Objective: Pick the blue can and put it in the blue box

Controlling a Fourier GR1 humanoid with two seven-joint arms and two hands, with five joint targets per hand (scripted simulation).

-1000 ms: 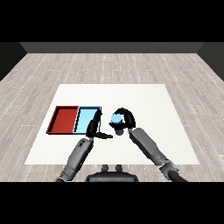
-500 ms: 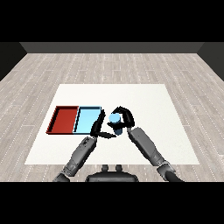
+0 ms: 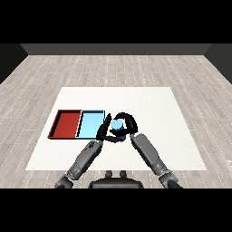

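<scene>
Blue can [image 3: 117, 125] sits inside right hand's [image 3: 128, 123] curled fingers; straight-fingered left hand [image 3: 103, 130] beside them might knock it away from the blue tray [image 3: 90, 124]

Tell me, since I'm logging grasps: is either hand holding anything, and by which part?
The right hand is curled round the blue can, gripping its side. The left hand, fingers straight, holds nothing.
</scene>
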